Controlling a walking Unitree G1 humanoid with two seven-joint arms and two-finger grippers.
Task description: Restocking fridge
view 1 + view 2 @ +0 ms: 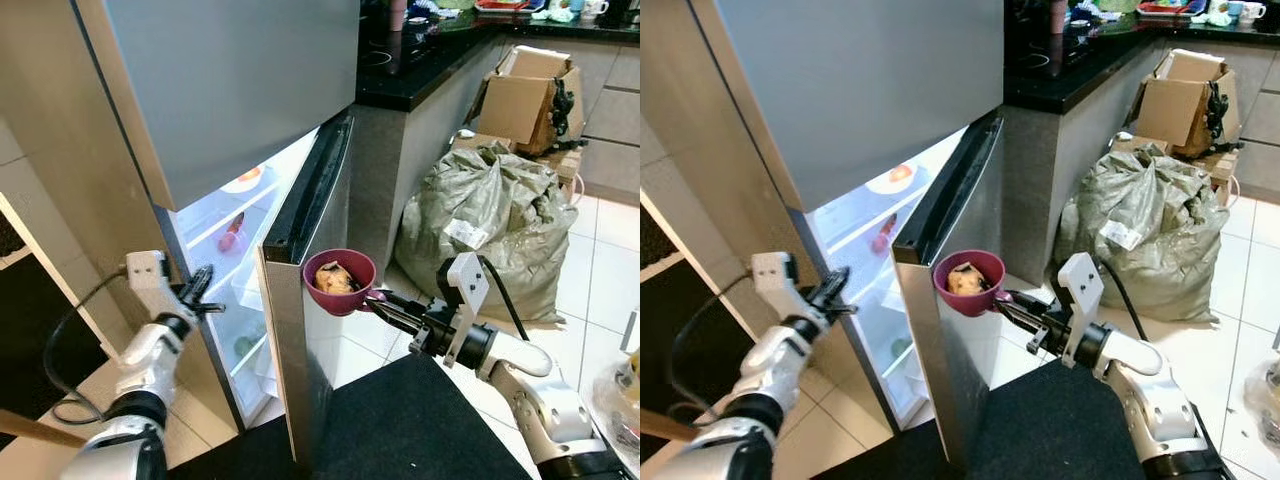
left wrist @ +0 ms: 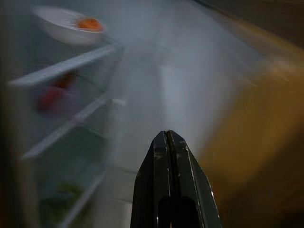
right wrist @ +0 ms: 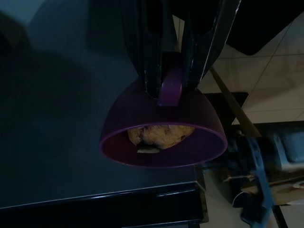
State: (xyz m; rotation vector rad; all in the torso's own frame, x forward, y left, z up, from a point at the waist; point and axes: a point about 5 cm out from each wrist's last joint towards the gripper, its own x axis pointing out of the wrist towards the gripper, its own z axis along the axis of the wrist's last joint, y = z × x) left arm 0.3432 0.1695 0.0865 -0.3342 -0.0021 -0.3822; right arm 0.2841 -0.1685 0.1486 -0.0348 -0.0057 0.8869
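Fridge [image 1: 230,100] restocking looks to us about midway: the lower door [image 1: 300,330] stands open, swung out toward us, and the lit shelves inside already hold a white bowl with something orange [image 1: 243,180] on the top shelf, a reddish item [image 1: 231,234] on the shelf below, and something green lower down, blurred beyond naming. What we judge is left is to carry the purple bowl [image 1: 340,282] around the edge of the open door and set it on a shelf. That bowl, with a pale yellowish lump of food [image 1: 334,278] in it, is held by our right gripper [image 1: 385,305], whose two black fingers are clamped on the bowl's short handle, as the right wrist view shows plainly. The bowl hangs in the air just beside the top outer corner of the open door, on the side away from the shelves, so the door stands between it and the fridge interior. It sits roughly level, opening upward. Our left gripper [image 1: 200,290] is raised at the open mouth of the fridge, near the side wall, its fingers pressed together and holding nothing; the left wrist view looks along them toward the blurred shelves. Off to our right, on the tiled floor, a large grey-green sack [image 1: 485,225] leans below a black counter [image 1: 420,70], with cardboard boxes [image 1: 530,95] behind it.
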